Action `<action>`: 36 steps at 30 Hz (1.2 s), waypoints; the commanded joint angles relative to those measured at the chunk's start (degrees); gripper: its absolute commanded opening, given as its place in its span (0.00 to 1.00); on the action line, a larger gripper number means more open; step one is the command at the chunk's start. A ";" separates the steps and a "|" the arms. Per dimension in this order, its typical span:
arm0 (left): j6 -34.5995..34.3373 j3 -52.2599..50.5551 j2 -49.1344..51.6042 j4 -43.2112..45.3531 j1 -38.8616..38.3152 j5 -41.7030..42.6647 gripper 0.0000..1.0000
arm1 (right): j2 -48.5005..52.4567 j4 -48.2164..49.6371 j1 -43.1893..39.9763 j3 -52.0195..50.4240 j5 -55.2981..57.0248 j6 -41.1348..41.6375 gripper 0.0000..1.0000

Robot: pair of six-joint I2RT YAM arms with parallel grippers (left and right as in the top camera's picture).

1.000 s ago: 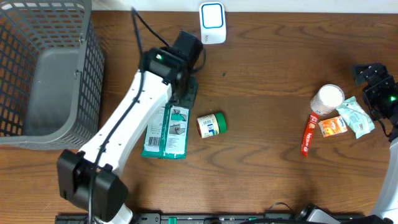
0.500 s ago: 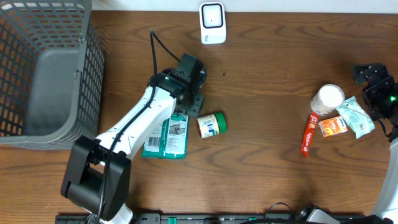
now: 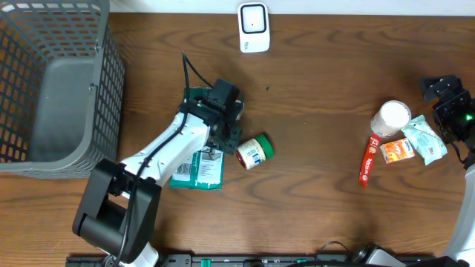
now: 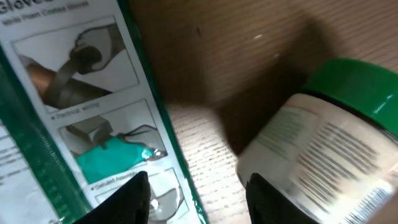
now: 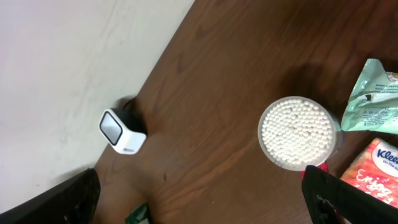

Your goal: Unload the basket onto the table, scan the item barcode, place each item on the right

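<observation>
The white barcode scanner point(image 3: 253, 27) stands at the table's far edge and also shows in the right wrist view as a small white scanner point(image 5: 122, 132). My left gripper point(image 3: 230, 138) hangs low and open between two items. One finger is over the green-and-white glove packet point(image 4: 74, 93), the other over the white jar with a green lid point(image 4: 323, 149), whose barcode faces up. Bare wood lies between the left gripper point(image 4: 198, 186) fingertips. In the overhead view the jar point(image 3: 254, 151) lies on its side, right of the packet point(image 3: 197, 170). My right gripper point(image 3: 443, 87) is open and empty at the far right.
A grey mesh basket point(image 3: 44, 89) fills the back left corner. By the right arm lie a cotton swab tub point(image 3: 390, 117), a red tube point(image 3: 367, 159), an orange tissue pack point(image 3: 396, 150) and a pale green pouch point(image 3: 424, 139).
My left arm has swung from near the scanner toward the front, coming down over the packet's edge beside the jar. The right arm has not moved.
</observation>
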 commanded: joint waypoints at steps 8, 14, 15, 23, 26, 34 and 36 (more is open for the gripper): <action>-6.05 -2.60 0.46 3.63 -0.70 3.98 0.48 | -0.42 -0.09 -0.35 0.76 0.07 -0.70 0.99; -6.12 -2.60 0.46 3.43 -1.99 6.58 0.48 | -0.42 -0.04 -0.35 0.76 0.04 -0.63 0.99; -6.12 -2.60 0.44 3.37 -2.01 6.49 0.48 | -0.42 -0.02 -0.35 0.76 0.02 -0.26 0.99; -6.12 -2.60 0.44 3.87 -1.64 6.47 0.48 | -0.42 -2.60 -0.22 0.76 -8.22 1.25 0.99; -6.12 -2.60 0.44 3.87 -1.64 6.40 0.48 | -0.42 -5.68 1.75 0.76 -10.05 -2.27 0.86; -10.29 -2.58 0.44 3.87 -1.46 -1.01 0.48 | -0.26 -19.54 18.10 0.74 11.69 -10.58 0.84; -10.29 -2.58 0.44 3.63 -1.49 -1.01 0.48 | -0.26 -20.50 21.79 0.66 18.56 -7.32 0.83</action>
